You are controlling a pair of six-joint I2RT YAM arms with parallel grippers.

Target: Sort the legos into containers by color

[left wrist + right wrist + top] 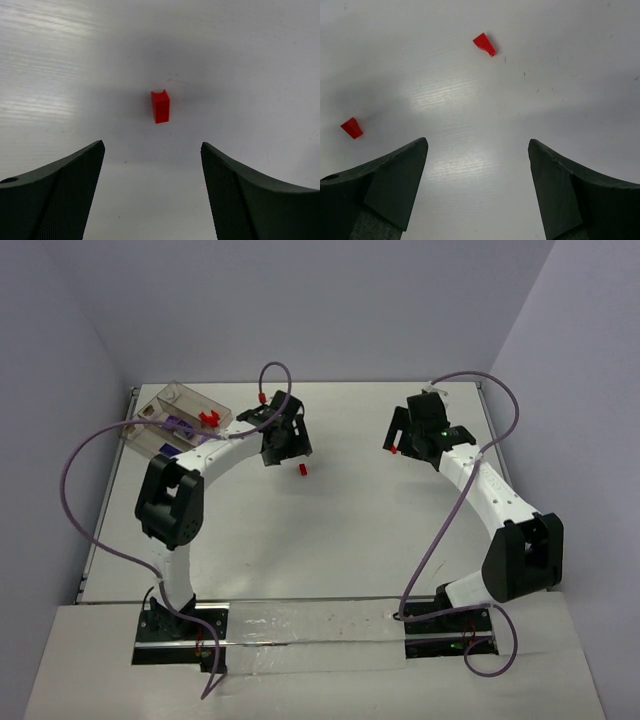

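The clear brownish tray (150, 410) sits at the table's far left, with a red lego (209, 418) in one compartment and purple legos (172, 426) in another beside it. A small red lego (301, 470) lies on the table just right of my left gripper (285, 445). In the left wrist view this red lego (160, 106) lies ahead of the left gripper (152, 150), which is open and empty. My right gripper (405, 435) hovers at the right with another red lego (396, 450) beside it. The right gripper (478, 145) is open and empty; two red legos (484, 44) (352, 128) lie ahead of it.
The white table (350, 530) ends at a raised edge on the left and right. Purple cables (80, 460) loop off both arms. The left arm's elbow (170, 502) stands close in front of the tray.
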